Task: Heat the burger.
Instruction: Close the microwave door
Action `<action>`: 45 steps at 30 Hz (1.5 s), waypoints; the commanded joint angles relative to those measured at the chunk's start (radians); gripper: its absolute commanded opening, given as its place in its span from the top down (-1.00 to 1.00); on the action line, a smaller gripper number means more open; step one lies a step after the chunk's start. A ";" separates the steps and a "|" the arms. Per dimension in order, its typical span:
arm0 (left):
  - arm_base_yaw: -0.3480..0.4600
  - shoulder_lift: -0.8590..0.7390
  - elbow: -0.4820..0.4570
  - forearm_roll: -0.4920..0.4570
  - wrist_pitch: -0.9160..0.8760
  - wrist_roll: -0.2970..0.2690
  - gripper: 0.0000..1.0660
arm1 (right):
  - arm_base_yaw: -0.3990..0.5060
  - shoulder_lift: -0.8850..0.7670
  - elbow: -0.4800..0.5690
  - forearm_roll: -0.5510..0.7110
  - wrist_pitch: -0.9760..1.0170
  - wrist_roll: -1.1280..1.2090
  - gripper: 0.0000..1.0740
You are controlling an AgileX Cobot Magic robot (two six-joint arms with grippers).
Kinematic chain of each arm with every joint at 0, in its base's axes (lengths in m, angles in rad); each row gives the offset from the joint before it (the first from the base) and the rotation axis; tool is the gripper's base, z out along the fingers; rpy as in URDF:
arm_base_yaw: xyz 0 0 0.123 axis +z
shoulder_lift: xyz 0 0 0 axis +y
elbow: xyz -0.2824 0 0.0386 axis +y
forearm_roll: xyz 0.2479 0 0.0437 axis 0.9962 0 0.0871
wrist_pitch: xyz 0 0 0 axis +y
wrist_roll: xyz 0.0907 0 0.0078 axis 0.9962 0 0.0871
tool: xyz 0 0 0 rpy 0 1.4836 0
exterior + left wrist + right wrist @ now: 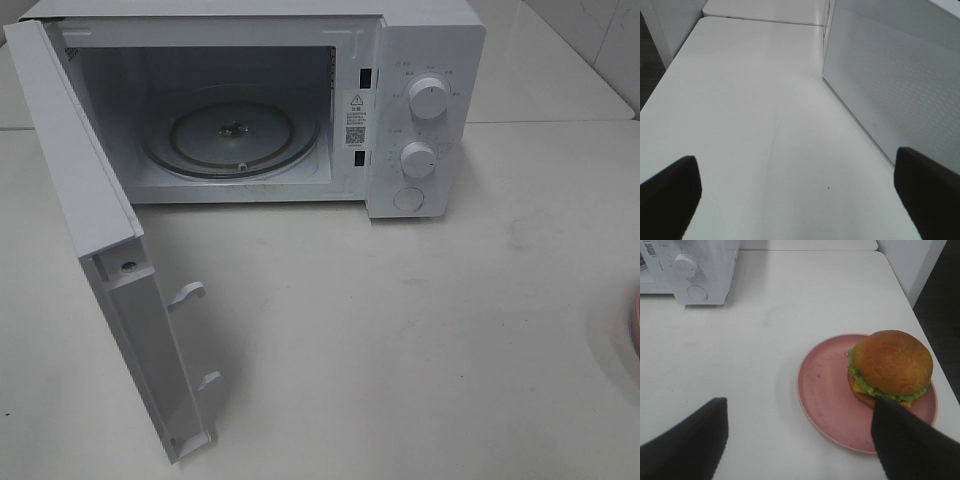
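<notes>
The burger (892,362), with a glossy brown bun, green lettuce and cheese, sits on the far side of a round pink plate (825,385) in the right wrist view. My right gripper (797,445) is open and hovers just short of the plate. One black finger (910,440) overlaps the plate's rim close to the burger, and nothing is between the fingers. My left gripper (795,195) is wide open over bare table, beside the outer face of the microwave door (895,85). The exterior view shows neither gripper nor the burger.
The white microwave (420,110) stands at the back with its door (110,250) swung fully open to the left and its glass turntable (235,135) bare. A sliver of the pink plate (636,320) shows at the right edge. The table edge (905,295) runs close along the right side of the plate.
</notes>
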 commanded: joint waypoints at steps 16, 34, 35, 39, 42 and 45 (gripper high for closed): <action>0.001 -0.022 0.003 0.002 -0.006 0.002 -0.88 | -0.005 -0.026 0.005 0.004 -0.004 -0.005 -0.42; 0.001 0.136 -0.018 0.002 -0.210 0.000 -0.42 | -0.005 -0.026 0.005 0.004 -0.004 -0.005 -0.42; 0.001 0.136 -0.018 0.002 -0.210 0.000 -0.42 | -0.005 -0.026 0.005 0.004 -0.004 -0.005 -0.42; 0.001 0.256 0.002 0.002 -0.318 -0.001 0.06 | -0.005 -0.026 0.005 0.004 -0.004 -0.005 -0.42; 0.001 0.335 0.014 0.002 -0.391 -0.001 0.41 | -0.005 -0.026 0.005 0.004 -0.004 -0.005 -0.42; 0.001 0.448 0.020 0.002 -0.456 -0.001 0.91 | -0.005 -0.026 0.005 0.004 -0.004 -0.005 -0.42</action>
